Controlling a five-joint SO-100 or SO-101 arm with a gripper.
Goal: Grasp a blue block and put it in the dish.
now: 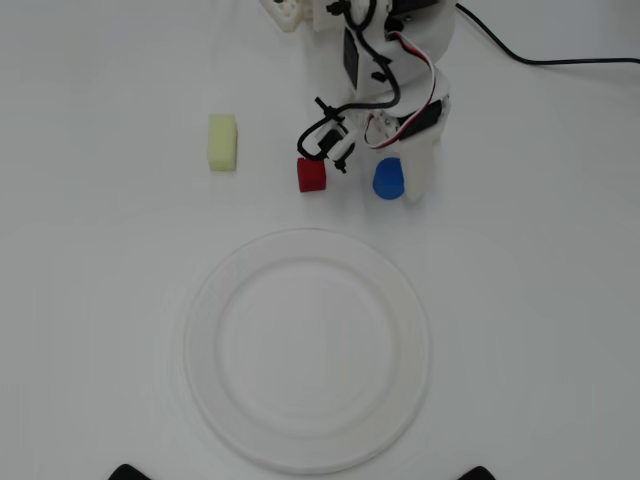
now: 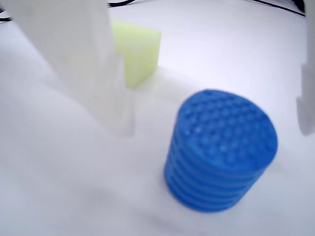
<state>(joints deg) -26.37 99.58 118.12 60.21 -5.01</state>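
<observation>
Claw: your gripper (image 2: 211, 118) is spread, one white finger (image 2: 93, 73) on the left of the wrist view and the other (image 2: 307, 108) just showing at the right edge. It is pinching nothing.
Block: the blue block (image 2: 221, 152) stands upright on the table (image 2: 59, 196) between those fingers, nearer the right one, with clear table showing on the left side. In the overhead view the block (image 1: 389, 179) sits just under your arm (image 1: 400, 70), above the dish.
Why so low: you have the claw down around the block so that closing would catch its ribbed side, by my reading.
Dish: the dish (image 1: 205, 335) lies empty, well apart from the block toward the bottom of the overhead view.
Neighbours: the red cube (image 1: 311, 174) is near the block on its left in the overhead view; the yellow block (image 1: 222, 142) is farther left. A yellow block (image 2: 135, 54) shows behind the left finger in the wrist view.
Stage: grasp not yet made, I judge.
Risk: off-centre closing may nudge the block sideways.
</observation>
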